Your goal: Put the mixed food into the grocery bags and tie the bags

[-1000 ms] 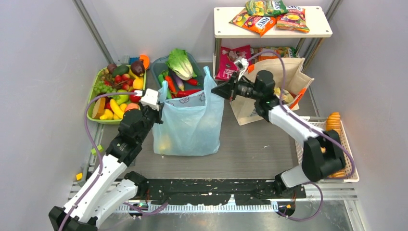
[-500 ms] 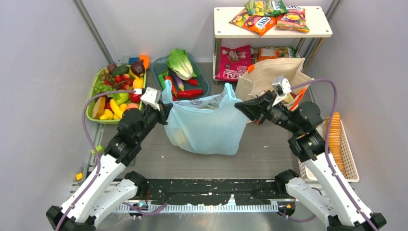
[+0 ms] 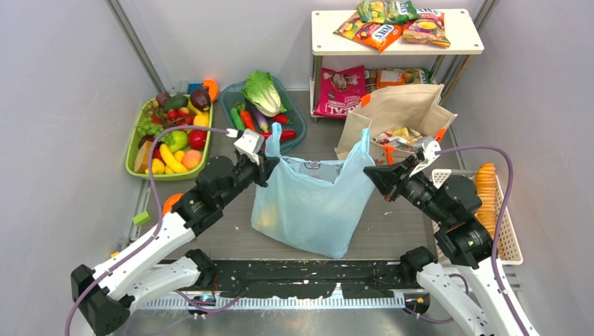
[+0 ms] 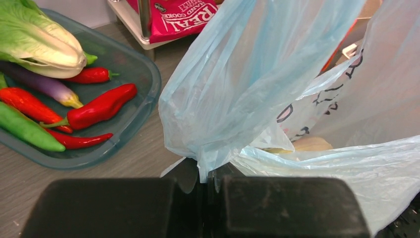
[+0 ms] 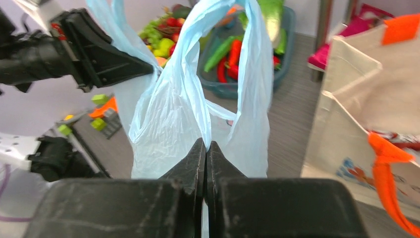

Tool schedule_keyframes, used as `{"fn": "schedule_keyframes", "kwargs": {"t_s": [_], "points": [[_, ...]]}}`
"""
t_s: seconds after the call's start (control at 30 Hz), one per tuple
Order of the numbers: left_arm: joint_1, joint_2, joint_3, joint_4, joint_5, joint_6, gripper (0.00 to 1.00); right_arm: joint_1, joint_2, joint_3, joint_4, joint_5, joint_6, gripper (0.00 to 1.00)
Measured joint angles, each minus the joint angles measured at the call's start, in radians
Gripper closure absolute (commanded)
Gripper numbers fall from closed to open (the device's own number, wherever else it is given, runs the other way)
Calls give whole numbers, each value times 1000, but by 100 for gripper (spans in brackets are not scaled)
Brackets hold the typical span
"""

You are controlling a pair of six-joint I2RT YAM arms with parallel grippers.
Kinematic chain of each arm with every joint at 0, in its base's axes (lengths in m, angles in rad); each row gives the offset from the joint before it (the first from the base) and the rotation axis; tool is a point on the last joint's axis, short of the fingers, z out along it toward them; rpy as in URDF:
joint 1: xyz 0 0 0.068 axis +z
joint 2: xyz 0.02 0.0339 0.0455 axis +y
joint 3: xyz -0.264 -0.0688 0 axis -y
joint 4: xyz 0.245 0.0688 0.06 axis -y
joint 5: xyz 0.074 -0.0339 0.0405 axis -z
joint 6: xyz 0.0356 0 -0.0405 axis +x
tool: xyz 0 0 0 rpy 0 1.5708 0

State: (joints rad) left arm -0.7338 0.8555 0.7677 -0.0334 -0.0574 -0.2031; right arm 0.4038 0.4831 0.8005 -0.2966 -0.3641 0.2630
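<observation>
Blue plastic bag (image 3: 312,203) held from two sides
It is pinched tight by the left fingers (image 3: 263,168) and, across from them, by the right fingers (image 3: 373,177).

What lies inside the light-blue plastic bag (image 3: 312,203) is veiled by its film; only a pale yellowish lump (image 4: 307,145) shows through in the left wrist view, too vague to name. The canvas tote (image 5: 366,124) runs off the right wrist view's right edge, and the teal tray (image 5: 230,90) behind the bag there is blurred.
</observation>
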Motion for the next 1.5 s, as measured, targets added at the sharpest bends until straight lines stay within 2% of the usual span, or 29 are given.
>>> {"fn": "schedule_keyframes", "kwargs": {"t_s": [0.3, 0.33, 0.37, 0.43, 0.5, 0.57, 0.8, 1.1, 1.5], "points": [[0, 293, 193, 90, -13, 61, 100, 0, 61, 64, -98, 272, -101, 95], [1, 314, 203, 106, -13, 65, 100, 0, 77, 79, -98, 301, -111, 88], [1, 335, 212, 124, -13, 72, 100, 0, 93, 92, -98, 324, -121, 77], [1, 373, 222, 160, -13, 82, 100, 0, 122, 109, -99, 349, -137, 29], [3, 405, 227, 180, -13, 89, 100, -3, 154, 129, -109, 348, -156, 9], [9, 435, 232, 203, -13, 97, 100, -6, 173, 145, -123, 331, -167, 1], [39, 483, 236, 246, -14, 106, 100, -18, 179, 152, -182, 268, -203, 5], [53, 486, 231, 293, -12, 107, 100, -45, 92, 84, -200, 196, -204, 4], [58, 486, 192, 346, -10, 111, 100, -253, 259, 6, -36, 72, -134, 4]]}}
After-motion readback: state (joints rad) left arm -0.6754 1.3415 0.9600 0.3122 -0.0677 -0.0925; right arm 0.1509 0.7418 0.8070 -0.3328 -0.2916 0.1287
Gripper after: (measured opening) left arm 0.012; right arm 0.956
